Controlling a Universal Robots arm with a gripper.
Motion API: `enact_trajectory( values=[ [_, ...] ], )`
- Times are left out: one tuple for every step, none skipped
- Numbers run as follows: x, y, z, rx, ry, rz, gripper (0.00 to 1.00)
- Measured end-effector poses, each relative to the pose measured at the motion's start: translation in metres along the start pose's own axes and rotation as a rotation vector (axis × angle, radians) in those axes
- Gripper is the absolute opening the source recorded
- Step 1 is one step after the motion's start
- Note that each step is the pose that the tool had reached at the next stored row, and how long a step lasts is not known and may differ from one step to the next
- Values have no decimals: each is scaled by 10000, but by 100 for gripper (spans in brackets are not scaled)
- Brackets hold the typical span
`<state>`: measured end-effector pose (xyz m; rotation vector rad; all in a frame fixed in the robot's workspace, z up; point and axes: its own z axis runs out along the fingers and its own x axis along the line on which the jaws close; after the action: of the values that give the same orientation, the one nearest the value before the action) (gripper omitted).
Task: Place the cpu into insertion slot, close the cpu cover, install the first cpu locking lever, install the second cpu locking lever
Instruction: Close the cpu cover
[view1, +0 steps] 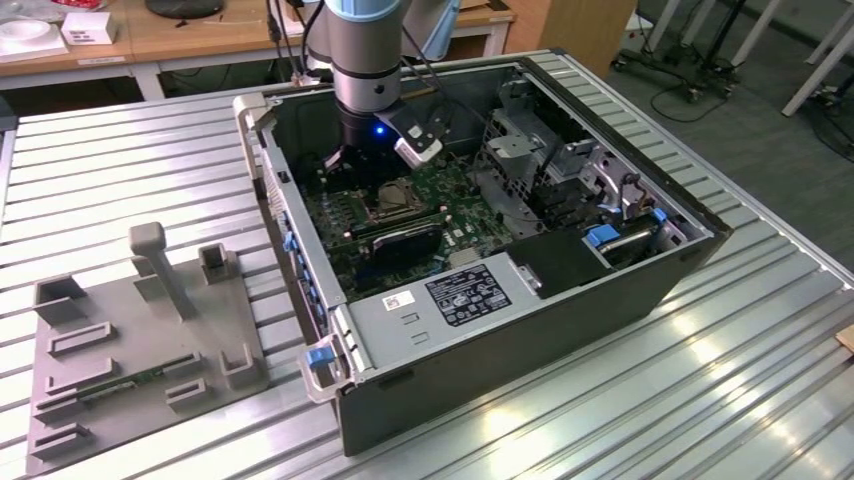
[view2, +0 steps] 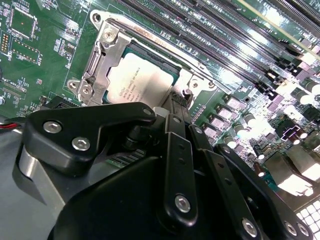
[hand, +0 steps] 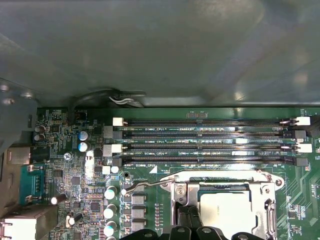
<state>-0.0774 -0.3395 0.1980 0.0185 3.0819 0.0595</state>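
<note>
Now the claw, pinched narrow, crowds the edge of the cpu cover, the cpu seated beneath.

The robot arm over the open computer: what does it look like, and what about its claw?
The arm is a thick grey tube with a pale blue band near the top. Its wrist section is black, with a small blue light glowing on it. A pale boxy module sits beside the wrist, and dark cables run past it. In the second wrist view the claw is matt black, made of jointed bars with silver screws.
</note>
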Motion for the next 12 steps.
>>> enact_trajectory(
  values=[
    [0,0,0,0,1,0,11],
    [0,0,0,0,0,0,11],
    [0,0,0,0,0,-1,11],
    [0,0,0,0,0,0,11],
    [0,0,0,0,0,0,11],
    [0,0,0,0,0,0,11],
    [0,0,-1,0,0,0,11],
    [0,0,-1,0,0,0,11],
    [0,0,-1,0,0,0,11],
    [0,0,-1,0,0,0,11],
    [0,0,-1,0,0,0,11],
    [0,0,-1,0,0,0,11]
  ],
)
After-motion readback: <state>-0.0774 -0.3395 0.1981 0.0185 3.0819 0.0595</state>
